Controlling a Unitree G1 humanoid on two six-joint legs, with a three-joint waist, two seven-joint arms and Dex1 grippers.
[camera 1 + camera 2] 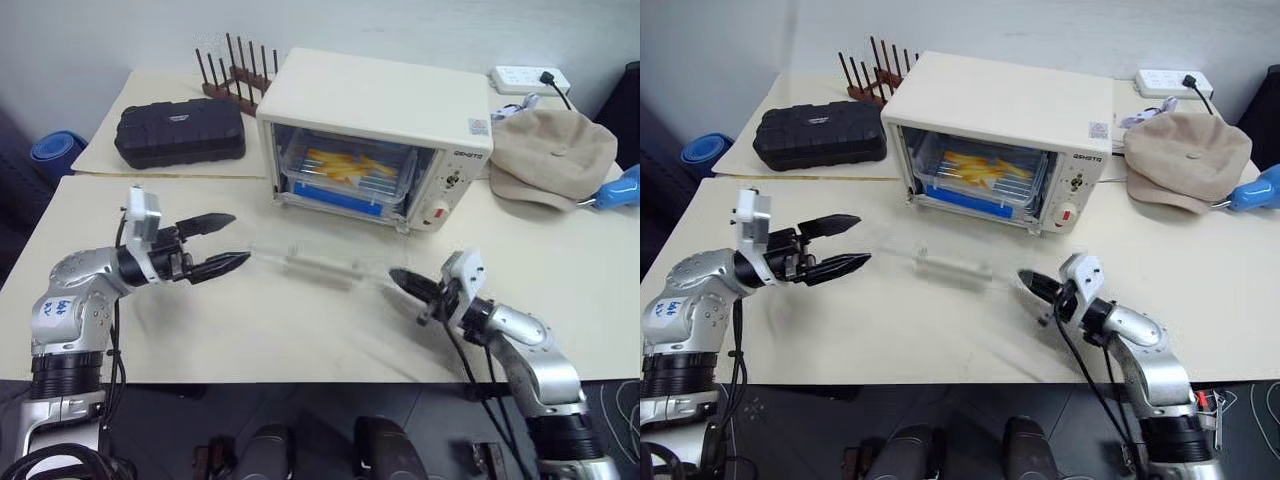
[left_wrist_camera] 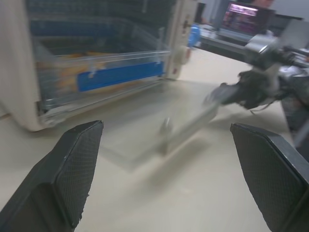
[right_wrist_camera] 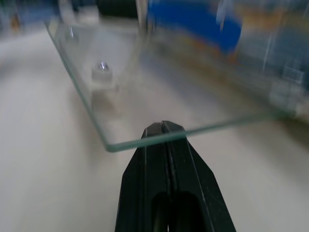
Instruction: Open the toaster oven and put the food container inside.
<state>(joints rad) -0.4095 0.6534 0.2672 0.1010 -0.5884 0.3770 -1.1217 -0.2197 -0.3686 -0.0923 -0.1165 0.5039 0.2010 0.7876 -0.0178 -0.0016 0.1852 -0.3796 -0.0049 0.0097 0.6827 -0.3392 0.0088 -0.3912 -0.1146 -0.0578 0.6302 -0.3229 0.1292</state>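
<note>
Since the food container [image 1: 345, 170] is already lying inside the toaster oven [image 1: 375, 135], whose glass door [image 1: 320, 265] is hanging open, little is being left; the left gripper [image 1: 220, 242] is gaping wide, the right gripper [image 1: 408, 282] pinched shut, both empty.

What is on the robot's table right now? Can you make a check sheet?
Surface: cream table, second table behind it.
Job's things: oven with glass door dropped flat open; container inside on the rack, yellow strips in it.
Clutter: black case, wooden rack, beige hat, blue thing at the right edge.
Grippers: left gripper open, empty, left of the door; right gripper shut, at the door's front edge.
Cables: power strip with a black plug; black cable along the right arm.
Surroundings: white wall, blue object on the left.
</note>
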